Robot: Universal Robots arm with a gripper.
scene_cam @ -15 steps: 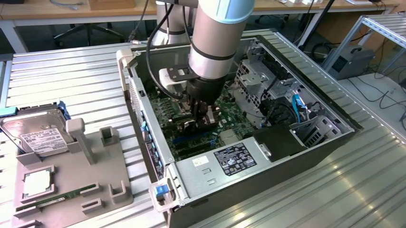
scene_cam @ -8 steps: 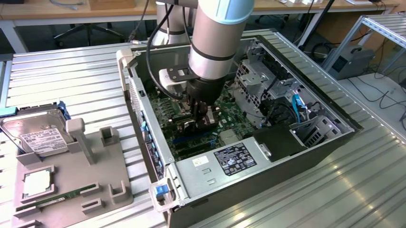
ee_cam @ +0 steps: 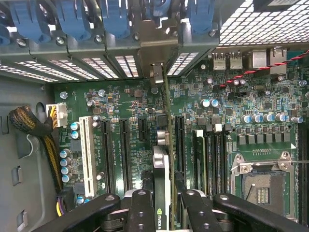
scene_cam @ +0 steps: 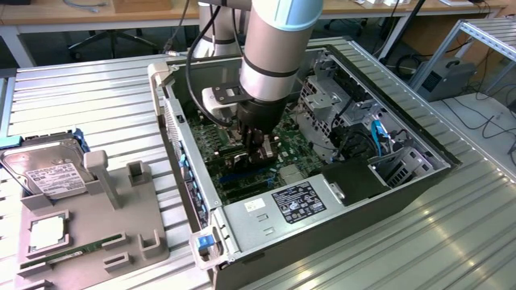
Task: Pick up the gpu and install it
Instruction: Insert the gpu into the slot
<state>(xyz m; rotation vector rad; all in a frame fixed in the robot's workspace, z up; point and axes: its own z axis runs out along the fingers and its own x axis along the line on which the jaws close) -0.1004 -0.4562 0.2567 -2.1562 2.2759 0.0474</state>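
Black plastic sits closest: my jaws are clenched on the graphics card point(ee_cam: 162, 162), one on each face, holding it edge-on above the green motherboard point(ee_cam: 120, 101). The card runs away from me along the board, just beside a long black slot point(ee_cam: 179, 145). Its silver end bracket point(ee_cam: 157, 72) meets the rear wall by the row of blue latches point(ee_cam: 72, 19).

I judge this to be the install step, with the pick-up done. I cannot tell whether the card's lower edge is seated or only resting on its slot. Seating it calls for the edge to stay square to the slot, the bracket to sit in its rear opening, and a straight, even press.

Further out, the exterior view shows me reaching down into the open computer case point(scene_cam: 419, 151) on the ribbed metal table point(scene_cam: 89, 90). Well apart, on the exterior view's left, a hard drive point(scene_cam: 48, 172) stands in a grey holder point(scene_cam: 105, 223).
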